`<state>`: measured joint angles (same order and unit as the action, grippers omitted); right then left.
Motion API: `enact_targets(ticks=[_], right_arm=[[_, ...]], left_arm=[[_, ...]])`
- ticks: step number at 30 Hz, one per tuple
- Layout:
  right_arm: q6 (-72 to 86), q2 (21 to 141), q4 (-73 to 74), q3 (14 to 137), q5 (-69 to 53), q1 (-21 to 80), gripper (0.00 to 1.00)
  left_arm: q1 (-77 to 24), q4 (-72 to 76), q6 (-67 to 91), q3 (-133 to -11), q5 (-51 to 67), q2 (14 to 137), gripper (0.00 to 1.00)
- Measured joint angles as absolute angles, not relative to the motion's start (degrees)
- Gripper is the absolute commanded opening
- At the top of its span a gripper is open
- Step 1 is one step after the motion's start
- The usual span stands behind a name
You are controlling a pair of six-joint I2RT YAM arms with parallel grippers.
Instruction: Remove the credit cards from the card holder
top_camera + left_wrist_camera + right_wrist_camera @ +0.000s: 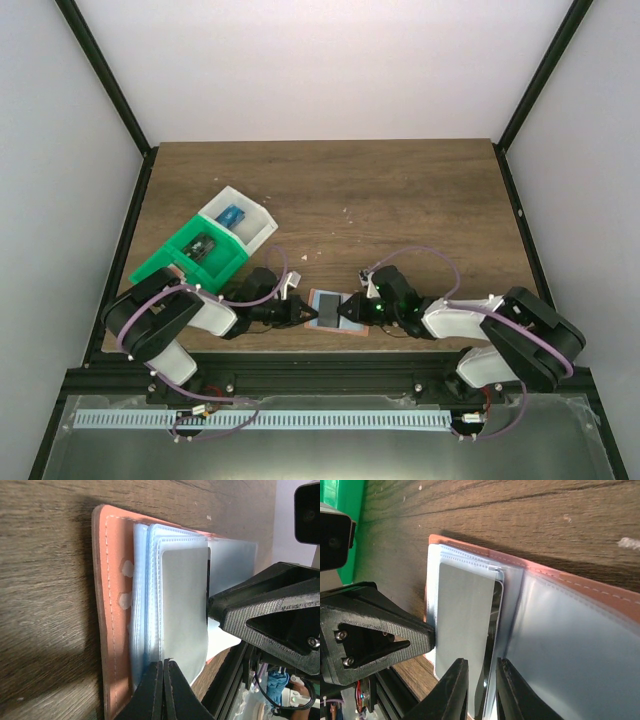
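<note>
The card holder lies open near the table's front edge, with salmon edging and pale blue clear sleeves. My left gripper is at its left side; in the left wrist view its jaws are shut on the edge of a sleeve. My right gripper is at its right side. Its fingers stand slightly apart, straddling the edge of a dark card that sits in a sleeve. A blue card lies in the white tray.
A green tray holding a dark item and a white tray stand at the left. The black rail runs just in front of the card holder. The two grippers face each other closely across it.
</note>
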<state>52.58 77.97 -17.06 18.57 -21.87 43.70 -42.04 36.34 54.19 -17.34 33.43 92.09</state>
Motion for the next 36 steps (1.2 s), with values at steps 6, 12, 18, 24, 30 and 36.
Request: enact_targets(ticks=[6, 12, 18, 24, 30, 36], right_arm=[[53.17, 79.48, -19.46, 18.2, -22.24, 43.7, 0.17], [53.84, 80.12, -21.1, 17.32, -22.59, 43.7, 0.15], [54.15, 81.17, -22.74, 17.06, -23.09, 43.7, 0.14], [54.72, 82.24, -24.23, 16.91, -23.57, 43.7, 0.09], [55.2, 82.67, -25.8, 16.32, -23.55, 43.55, 0.01], [55.2, 82.61, -27.24, 15.57, -23.53, 43.53, 0.01]], left_arm=[[-42.06, 36.29, 53.69, -17.34, 33.32, 92.07, 0.0], [-42.06, 36.32, 53.58, -17.34, 33.3, 92.09, 0.0], [-42.06, 36.36, 53.56, -17.34, 33.34, 92.14, 0.0], [-42.11, 36.38, 53.58, -17.34, 33.32, 92.16, 0.0], [-42.11, 36.38, 53.56, -17.32, 33.41, 92.18, 0.0], [-42.11, 36.29, 53.32, -17.34, 33.32, 92.18, 0.0]])
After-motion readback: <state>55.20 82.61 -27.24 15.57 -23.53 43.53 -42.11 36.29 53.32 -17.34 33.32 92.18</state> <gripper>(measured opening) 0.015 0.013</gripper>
